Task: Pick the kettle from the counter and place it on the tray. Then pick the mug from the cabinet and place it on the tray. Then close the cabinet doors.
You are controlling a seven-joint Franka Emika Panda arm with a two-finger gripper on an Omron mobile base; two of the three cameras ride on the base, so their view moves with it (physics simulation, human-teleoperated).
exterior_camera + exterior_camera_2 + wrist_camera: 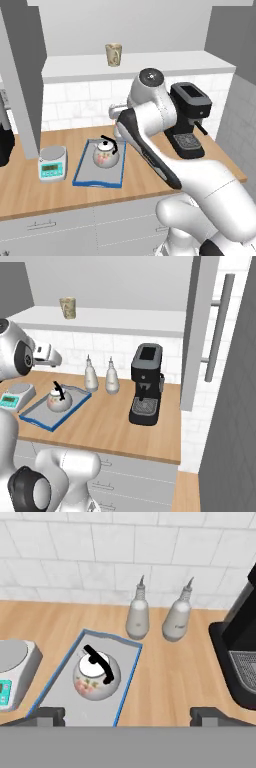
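at the far left of the counter (30,192) a scale (53,162) is seen, and just beside it the tray (82,165), on which the kettle (106,153) stands upright, inside the blue rim. the first step is therefore judged done. the gripper (127,716) hangs above the tray's near edge with its jaws spread wide and nothing between them; the kettle is released. further right, two bottles (137,616) are set against the tiled wall, then a coffee machine (145,385). the mug (113,54) rests on the shelf of the cabinet (150,62), well above the tray, with the door (197,331) swung open at the right. the step in hand is judged to be the fetching of the mug: the arm must be raised and reached up to the shelf, and the mug approached from the front. no brand, label or legible writing can be made out; the scale's display is too small to be read.
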